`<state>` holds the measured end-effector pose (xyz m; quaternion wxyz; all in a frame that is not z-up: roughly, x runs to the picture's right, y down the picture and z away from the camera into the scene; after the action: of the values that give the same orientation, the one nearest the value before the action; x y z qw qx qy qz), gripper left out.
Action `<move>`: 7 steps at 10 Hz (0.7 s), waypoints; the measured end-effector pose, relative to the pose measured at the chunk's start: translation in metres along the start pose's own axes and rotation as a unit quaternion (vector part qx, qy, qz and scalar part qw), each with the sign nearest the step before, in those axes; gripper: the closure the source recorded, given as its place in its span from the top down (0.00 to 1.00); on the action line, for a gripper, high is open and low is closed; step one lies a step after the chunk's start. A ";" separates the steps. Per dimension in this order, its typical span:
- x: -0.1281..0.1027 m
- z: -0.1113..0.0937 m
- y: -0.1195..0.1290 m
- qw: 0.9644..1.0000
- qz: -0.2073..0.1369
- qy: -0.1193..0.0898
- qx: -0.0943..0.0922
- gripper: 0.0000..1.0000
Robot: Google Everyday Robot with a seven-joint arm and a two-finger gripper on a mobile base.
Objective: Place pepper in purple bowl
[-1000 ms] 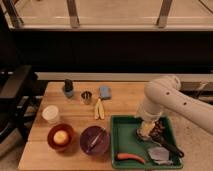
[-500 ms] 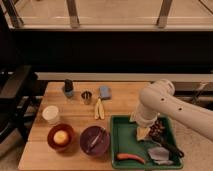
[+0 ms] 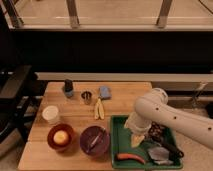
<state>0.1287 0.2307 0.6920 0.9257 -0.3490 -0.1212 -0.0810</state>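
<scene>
The gripper (image 3: pixel 136 140) hangs low over the left part of the green tray (image 3: pixel 115 131), at the end of a white arm (image 3: pixel 165 112) that reaches in from the right edge of the picture. It is released: the jaws stand apart and nothing shows between them. The tray sits on the right part of a pale wooden table (image 3: pixel 75 115), and at its right end lie a few dark and grey items (image 3: pixel 161 149) too small to tell apart. To the left of the tray, near the table's front edge, stands the purple bowl (image 3: pixel 95 141) with a pale grey thing lying in it; just beside that is a red bowl (image 3: pixel 61 137) with a yellow ball in it, and behind the red bowl a white cup (image 3: pixel 50 114). Further back on the table are a pale yellow banana-like pair (image 3: pixel 98 108), a small metal cup (image 3: pixel 86 97), a blue block (image 3: pixel 104 92) and a dark upright object (image 3: pixel 68 87). A black chair (image 3: pixel 15 90) stands off the table's left end. Behind the table runs a dark wall, and above it a rail with metal posts in front of a lighter floor. The pepper (image 3: pixel 131 158) lies flat in the tray along its front edge, near the left corner. It is just below the gripper in the picture, on the camera's side of it, close but apart from the fingertips. The tray's left rim lies between the pepper and the purple bowl.
</scene>
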 end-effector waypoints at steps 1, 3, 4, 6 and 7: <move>0.000 0.008 0.001 1.000 0.001 -0.001 0.000 0.65; 0.003 0.022 0.004 1.000 0.016 0.000 0.003 0.65; 0.004 0.028 0.004 1.000 0.025 -0.002 0.001 0.65; 0.009 0.047 0.006 0.999 0.049 -0.013 -0.010 0.65; 0.010 0.052 0.007 0.998 0.056 -0.019 -0.015 0.65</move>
<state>0.1308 0.2702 0.7283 0.9210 -0.3707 -0.1178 -0.0239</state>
